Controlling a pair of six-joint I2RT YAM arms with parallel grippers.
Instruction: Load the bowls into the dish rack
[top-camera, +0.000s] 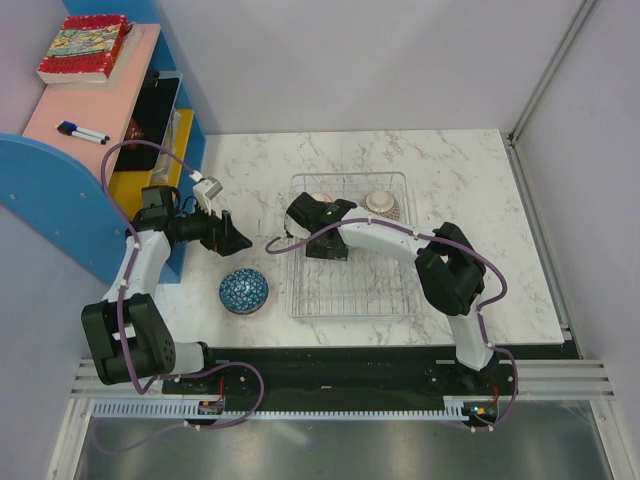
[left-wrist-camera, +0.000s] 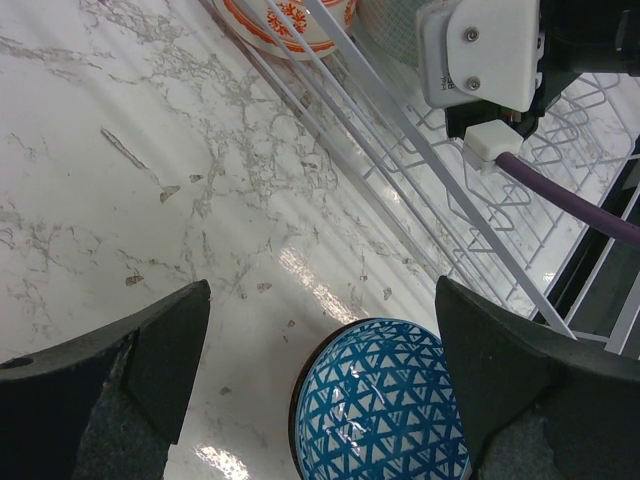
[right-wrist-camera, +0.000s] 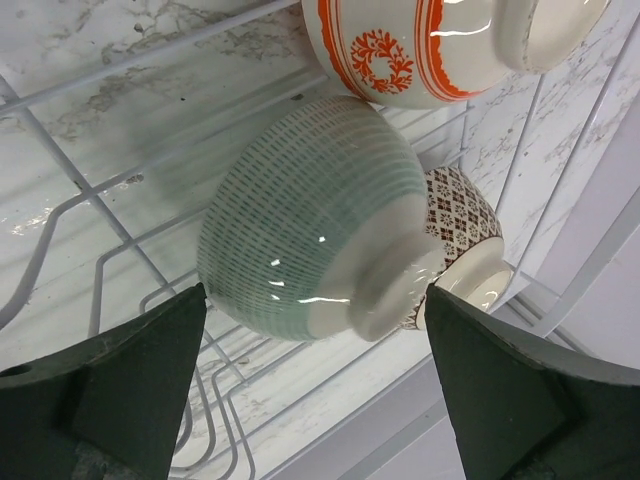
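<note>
The silver wire dish rack stands mid-table. A blue triangle-patterned bowl sits upright on the marble left of the dish rack. My left gripper hovers behind and above it, open and empty; the left wrist view shows the bowl low between the spread fingers. My right gripper is open over the rack's back left. In its wrist view a green striped bowl lies on its side in the rack, with an orange-patterned bowl and a brown-patterned bowl beside it.
A blue and pink shelf unit with a book and a marker stands at the left. The rack's left wall and the right wrist's camera block lie close to my left gripper.
</note>
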